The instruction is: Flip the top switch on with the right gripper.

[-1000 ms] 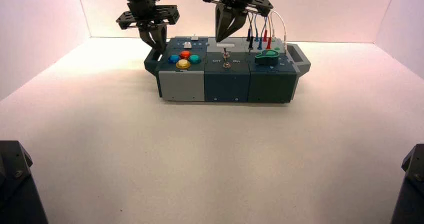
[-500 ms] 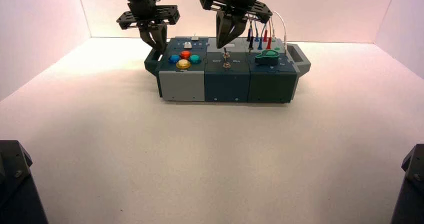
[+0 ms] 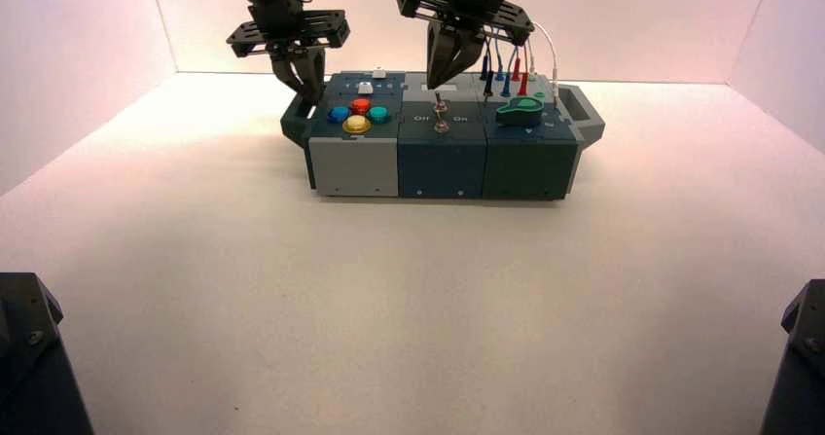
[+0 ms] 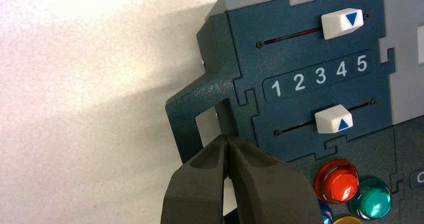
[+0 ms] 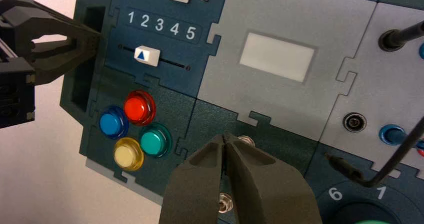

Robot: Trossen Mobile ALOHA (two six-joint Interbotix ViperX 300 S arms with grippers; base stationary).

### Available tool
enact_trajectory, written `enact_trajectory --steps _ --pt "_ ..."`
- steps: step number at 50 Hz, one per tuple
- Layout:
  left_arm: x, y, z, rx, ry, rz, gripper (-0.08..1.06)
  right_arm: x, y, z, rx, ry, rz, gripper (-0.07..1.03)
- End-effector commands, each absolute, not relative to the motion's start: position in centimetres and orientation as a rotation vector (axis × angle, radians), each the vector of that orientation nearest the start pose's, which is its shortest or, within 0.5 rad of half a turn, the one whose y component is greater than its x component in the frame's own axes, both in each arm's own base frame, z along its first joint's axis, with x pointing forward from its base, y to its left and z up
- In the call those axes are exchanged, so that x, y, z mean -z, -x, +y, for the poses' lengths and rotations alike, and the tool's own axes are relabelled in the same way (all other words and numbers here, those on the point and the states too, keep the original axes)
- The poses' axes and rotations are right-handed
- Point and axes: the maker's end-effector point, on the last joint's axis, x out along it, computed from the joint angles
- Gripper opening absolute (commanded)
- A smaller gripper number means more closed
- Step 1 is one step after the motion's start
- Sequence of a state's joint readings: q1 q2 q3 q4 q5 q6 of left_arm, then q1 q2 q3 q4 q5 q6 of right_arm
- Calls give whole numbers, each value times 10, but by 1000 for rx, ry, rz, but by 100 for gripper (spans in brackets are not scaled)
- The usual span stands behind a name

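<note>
My right gripper (image 3: 433, 85) hovers at the top switch (image 3: 441, 106), jaws pressed together, over the middle of the box (image 3: 440, 167); the switch sits near the panel's back edge. My left gripper (image 3: 316, 99) idles by the box's left edge, jaws closed together.

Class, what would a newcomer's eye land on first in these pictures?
Probably the four bright buttons, red, blue, green and yellow, clustered on the box's near left. Next, the black right gripper hanging over the box's middle, by the metal switches. The left gripper waits at the box's left handle.
</note>
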State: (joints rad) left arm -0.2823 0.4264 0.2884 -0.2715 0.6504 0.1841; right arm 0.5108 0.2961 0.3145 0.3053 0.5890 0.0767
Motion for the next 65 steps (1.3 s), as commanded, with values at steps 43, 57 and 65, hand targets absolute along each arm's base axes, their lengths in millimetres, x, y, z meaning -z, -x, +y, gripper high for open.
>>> enact_trajectory --steps 43,57,65 --pt "-2 -417 -150 353 -63 1372 -3 -69 -389 252 -385 -99 1260 -2" --pt "-2 -417 -150 355 -64 1373 -3 -69 -392 242 -345 -67 1265 -2" --pt "-2 -417 -149 353 -64 1373 -3 -73 -393 229 -281 -3 1259 -2"
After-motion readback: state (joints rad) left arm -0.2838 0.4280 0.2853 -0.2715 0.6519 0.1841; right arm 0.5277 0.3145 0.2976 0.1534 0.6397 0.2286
